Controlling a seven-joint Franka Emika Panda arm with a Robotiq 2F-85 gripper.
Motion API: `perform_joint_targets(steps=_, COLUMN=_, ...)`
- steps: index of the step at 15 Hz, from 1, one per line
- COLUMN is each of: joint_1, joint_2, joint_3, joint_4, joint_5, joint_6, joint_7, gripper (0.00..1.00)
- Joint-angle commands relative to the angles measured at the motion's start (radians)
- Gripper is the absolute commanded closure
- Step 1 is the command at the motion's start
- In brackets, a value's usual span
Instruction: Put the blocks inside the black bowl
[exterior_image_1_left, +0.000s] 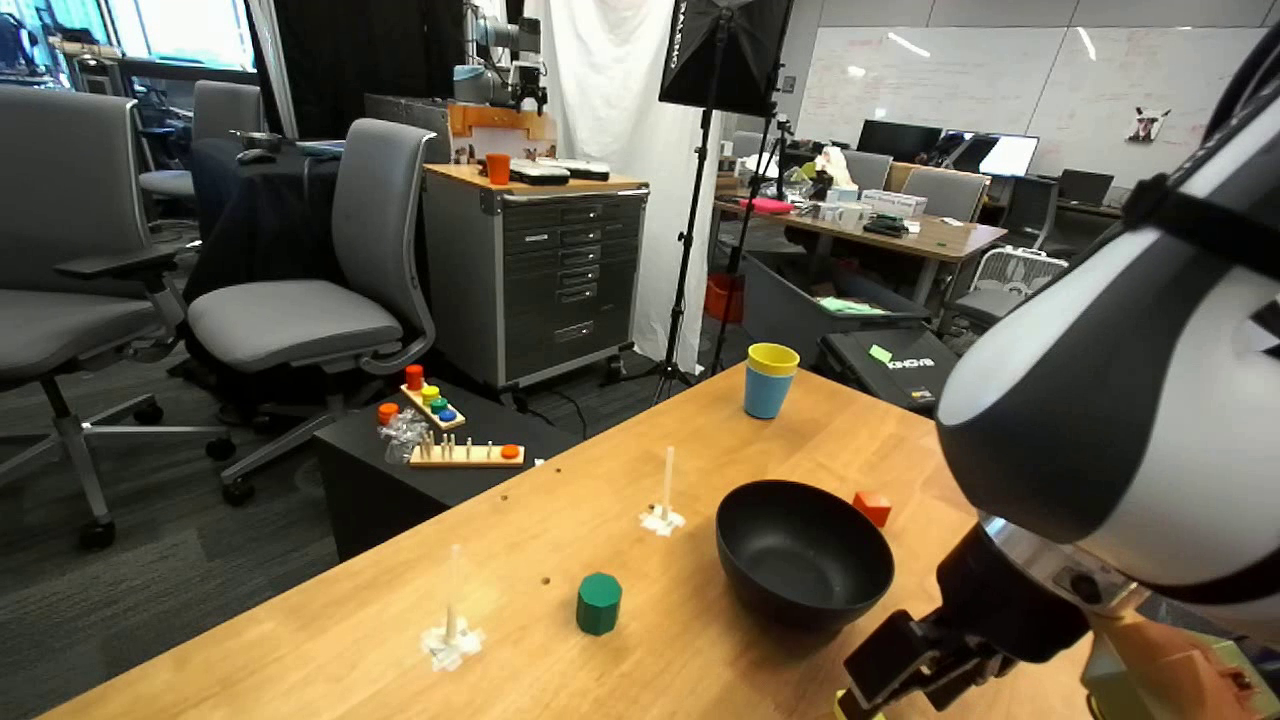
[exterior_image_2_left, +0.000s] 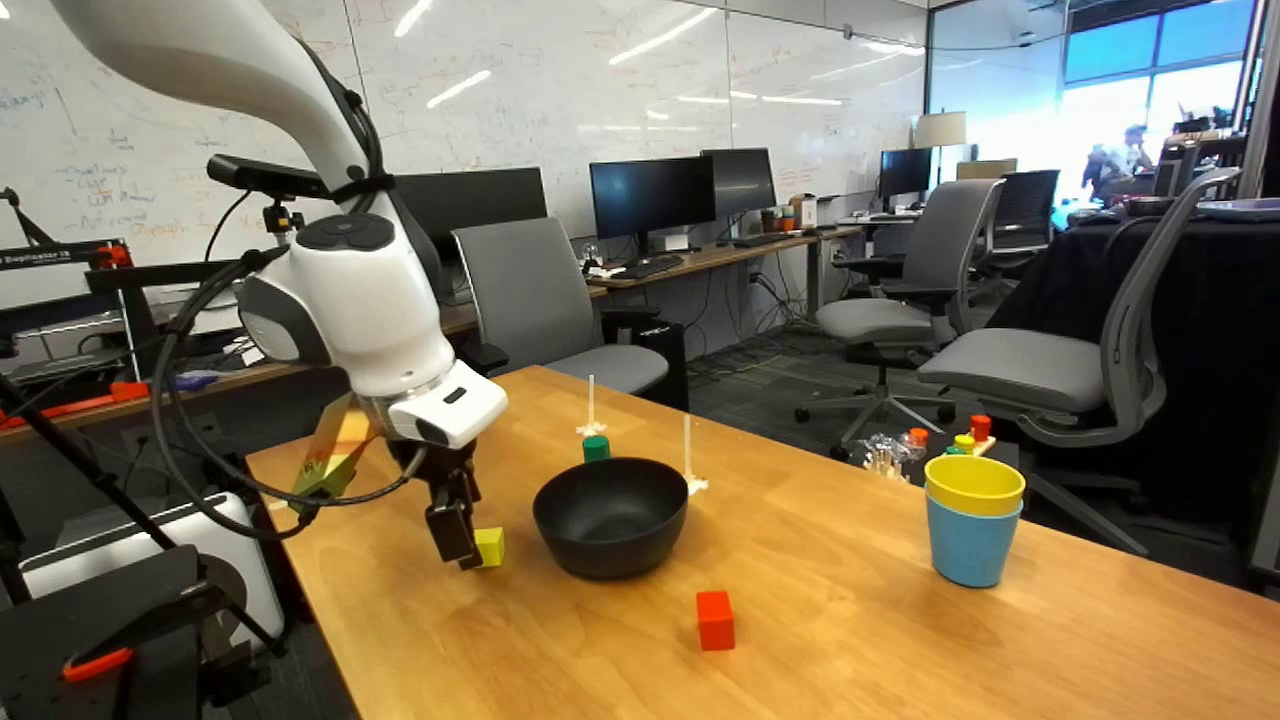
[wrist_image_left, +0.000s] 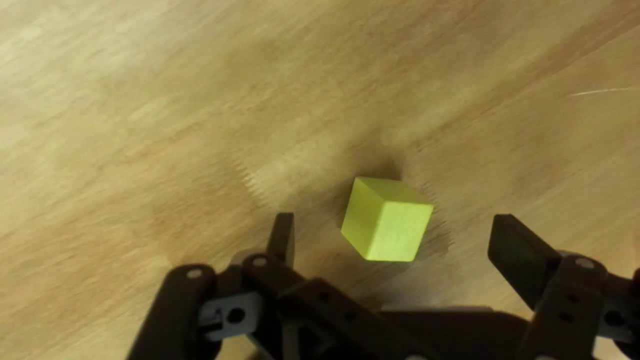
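Observation:
The yellow block (wrist_image_left: 395, 231) rests on the wooden table between the spread fingers of my gripper (wrist_image_left: 394, 220), with a gap on both sides in the wrist view. In an exterior view the gripper (exterior_image_2_left: 456, 535) is low over the table, and the yellow block (exterior_image_2_left: 490, 547) shows beside its fingers. Beside it stands the black bowl (exterior_image_2_left: 610, 545); nothing shows on the bowl's inside (exterior_image_1_left: 800, 560). A green block (exterior_image_1_left: 598, 604) stands apart from the bowl. On another side of the bowl lies the red block (exterior_image_2_left: 715, 620), partly hidden behind the rim in an exterior view (exterior_image_1_left: 872, 508).
Two thin white pegs stand taped to the table, one peg (exterior_image_1_left: 668, 485) near the bowl and another peg (exterior_image_1_left: 451, 600) past the green block. A yellow cup (exterior_image_2_left: 974, 484) nests in a blue cup (exterior_image_2_left: 968, 545) farther along the table (exterior_image_2_left: 880, 640).

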Motion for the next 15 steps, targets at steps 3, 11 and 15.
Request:
perform_joint_targets(steps=3, joint_1=-0.011, joint_2=0.063, joint_3=0.01, joint_4=0.082, joint_5=0.091, joint_6=0.01, joint_7=-0.078, gripper=0.0)
perform_joint_targets(steps=11, joint_1=-0.005, joint_2=0.136, joint_3=0.005, joint_4=0.103, joint_5=0.101, joint_6=0.019, joint_7=-0.095, gripper=0.0)
perform_joint_targets(steps=15, joint_1=-0.006, joint_2=0.142, joint_3=0.003, joint_4=0.116, joint_5=0.11, joint_6=0.022, joint_7=-0.101, gripper=0.0)
